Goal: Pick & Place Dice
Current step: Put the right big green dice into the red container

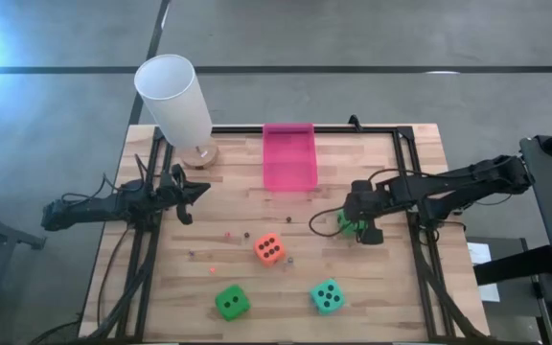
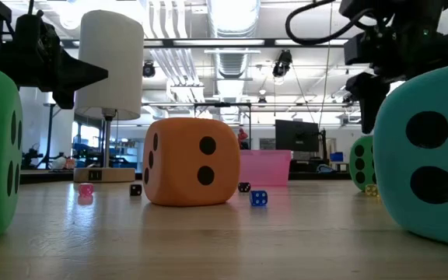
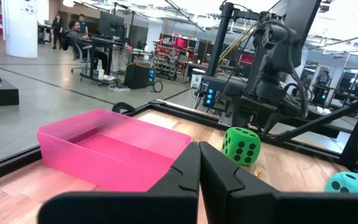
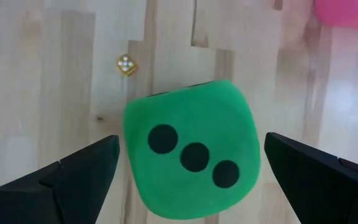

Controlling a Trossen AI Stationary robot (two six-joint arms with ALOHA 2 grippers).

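A bright green die, three pips up, rests on the table at the right. My right gripper hangs open just above it, pointing down, one finger on either side and clear of the die; the high view shows it too. An orange-red die sits mid-table. A second green die and a teal die sit near the front edge. My left gripper is shut and empty, held above the table's left side and pointing right.
A pink bin stands at the table's far middle. A tall white cylinder on a wooden base stands at the far left. Several tiny dice lie scattered, one yellow near the green die and one blue mid-table.
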